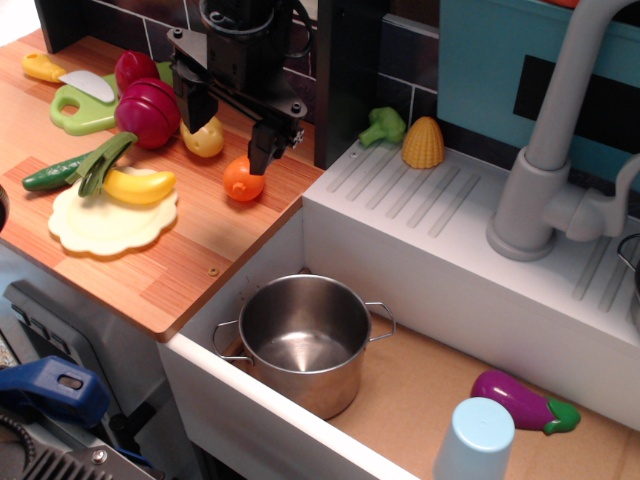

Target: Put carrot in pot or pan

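Wood counter (190, 270) | hand (232, 135) spread above orange (243, 180) | pot (305, 340) in sink (420, 400)

Orange (243, 180) on counter (190, 260), left of and beyond pot (305, 340); pot in sink (420, 400); cup (477, 440) right.

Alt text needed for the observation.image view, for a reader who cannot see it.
A black robot pincer hangs open over a wooden counter, one finger touching or just above a toy orange among other toy foods. An empty steel pot sits in the sink below, near a purple eggplant and pale blue cup.
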Controlling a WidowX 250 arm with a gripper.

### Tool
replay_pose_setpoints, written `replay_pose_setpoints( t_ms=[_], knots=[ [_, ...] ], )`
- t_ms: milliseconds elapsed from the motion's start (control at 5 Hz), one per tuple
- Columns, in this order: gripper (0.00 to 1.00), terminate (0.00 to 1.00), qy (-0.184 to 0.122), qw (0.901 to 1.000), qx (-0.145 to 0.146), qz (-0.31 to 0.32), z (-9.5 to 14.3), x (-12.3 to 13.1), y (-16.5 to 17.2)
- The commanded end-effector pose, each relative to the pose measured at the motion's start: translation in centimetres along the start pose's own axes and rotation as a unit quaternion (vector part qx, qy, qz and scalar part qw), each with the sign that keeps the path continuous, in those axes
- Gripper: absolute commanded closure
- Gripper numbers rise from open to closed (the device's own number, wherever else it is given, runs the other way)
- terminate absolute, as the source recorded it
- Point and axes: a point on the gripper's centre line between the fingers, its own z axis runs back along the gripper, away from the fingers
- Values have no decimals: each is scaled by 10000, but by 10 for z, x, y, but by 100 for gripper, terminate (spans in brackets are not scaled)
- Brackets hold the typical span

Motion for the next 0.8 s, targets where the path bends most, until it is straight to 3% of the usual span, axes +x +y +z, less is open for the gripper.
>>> replay_pose_setpoints(
  t_ms=[0, 600],
  knots=[
    [0, 0, 0, 10000, 0, 0, 0, 0, 0],
    [0, 0, -311, 9995, 76, -49, -26, 29, 18]
  ],
)
